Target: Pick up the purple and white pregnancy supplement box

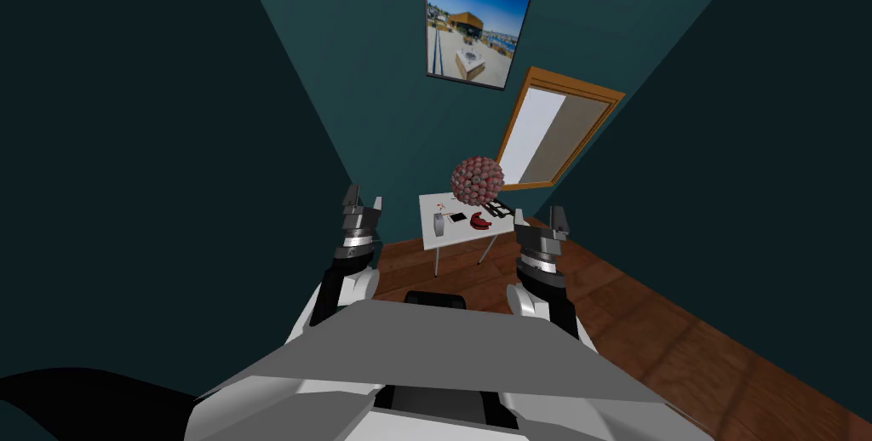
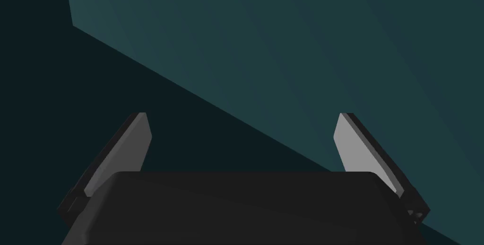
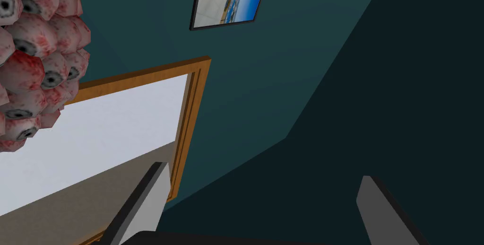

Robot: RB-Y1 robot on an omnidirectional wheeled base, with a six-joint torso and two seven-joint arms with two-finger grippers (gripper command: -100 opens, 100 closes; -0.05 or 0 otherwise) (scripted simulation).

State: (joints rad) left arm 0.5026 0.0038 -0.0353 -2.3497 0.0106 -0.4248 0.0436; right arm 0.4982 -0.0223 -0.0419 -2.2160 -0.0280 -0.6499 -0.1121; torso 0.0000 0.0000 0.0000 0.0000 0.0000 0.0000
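A small white table [image 1: 461,237] stands ahead of me against the teal wall. Several small items lie on it: a white card-like piece [image 1: 441,204], a grey cylinder [image 1: 439,225], a red item [image 1: 481,222] and black pieces [image 1: 498,208]. Which of them is the supplement box I cannot tell. My left gripper [image 1: 362,203] [image 2: 243,138] is raised in front of my chest, open, with nothing between its fingers. My right gripper [image 1: 537,219] [image 3: 264,195] is held up at the same height, open too, well short of the table.
A large ball of red-veined eyeballs [image 1: 477,180] [image 3: 33,57] sits at the table's back edge. A wood-framed window [image 1: 545,134] and a framed picture [image 1: 473,23] hang on the wall behind. Wooden floor [image 1: 664,325] runs between me and the table; dark teal walls close in on both sides.
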